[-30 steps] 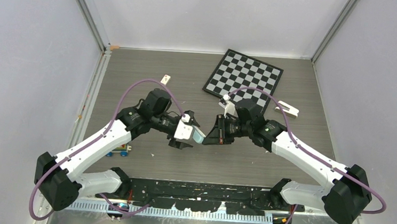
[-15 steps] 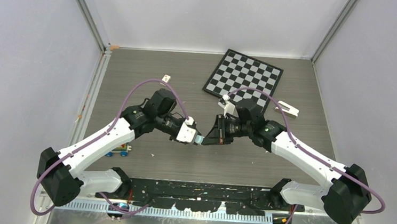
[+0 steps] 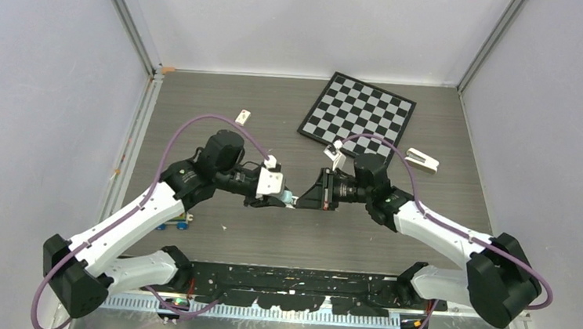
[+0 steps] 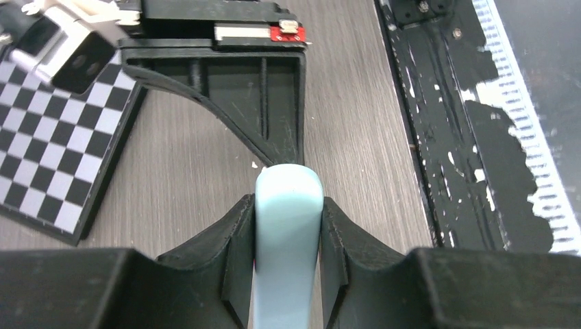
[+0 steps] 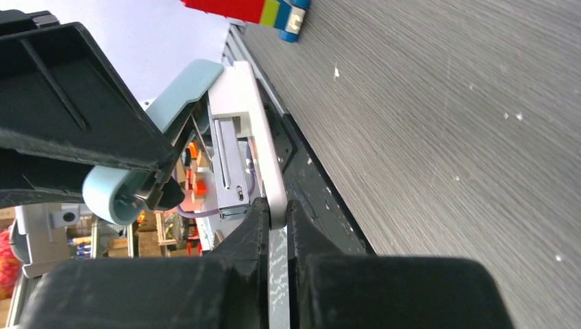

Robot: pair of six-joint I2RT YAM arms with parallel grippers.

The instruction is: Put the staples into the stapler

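Note:
A light-blue stapler (image 3: 292, 200) hangs in mid-air between both grippers at the table's middle. My left gripper (image 4: 288, 233) is shut on its blue top arm (image 4: 288, 205). My right gripper (image 5: 277, 218) is shut on the end of its white base (image 5: 250, 130). In the right wrist view the blue top (image 5: 188, 86) is hinged away from the base, baring the metal magazine (image 5: 229, 164). The small white staples box (image 3: 243, 115) with a reddish mark lies on the table at the far left. No loose silvery block of staples shows.
A checkered board (image 3: 359, 111) lies at the far right, and it also shows in the left wrist view (image 4: 41, 157). A second white stapler (image 3: 422, 160) lies beside it. A coloured toy brick car (image 3: 176, 221) stands at the near left, under the left arm.

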